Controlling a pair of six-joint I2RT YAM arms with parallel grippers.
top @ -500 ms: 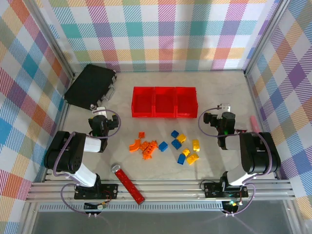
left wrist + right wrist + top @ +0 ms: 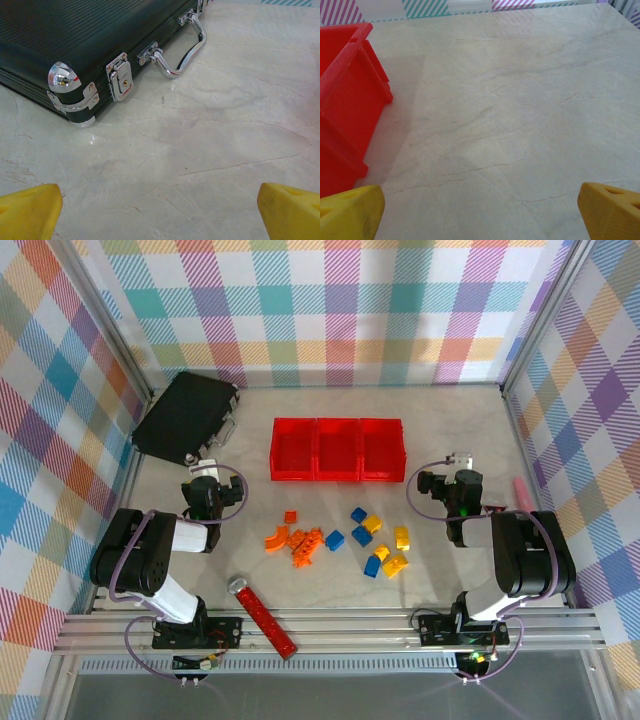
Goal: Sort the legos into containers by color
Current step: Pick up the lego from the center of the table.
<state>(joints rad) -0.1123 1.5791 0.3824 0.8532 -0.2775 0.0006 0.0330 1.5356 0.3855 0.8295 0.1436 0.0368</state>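
The legos lie loose on the table in front of the containers: an orange cluster (image 2: 297,540), blue bricks (image 2: 335,539) and yellow bricks (image 2: 394,565). The containers (image 2: 337,450) are three red bins joined in a row, all looking empty. My left gripper (image 2: 204,472) rests low at the left, well away from the bricks, open with nothing between its yellow fingertips (image 2: 30,210). At the right my right gripper (image 2: 460,462) is also open and empty, just right of the bins; the nearest bin's wall (image 2: 345,100) sits at the left of the right wrist view.
A flat black case (image 2: 185,415) with a chrome handle (image 2: 180,47) lies at the back left, just ahead of the left gripper. A long red tube lies near the front edge. A pink object (image 2: 520,490) rests by the right wall.
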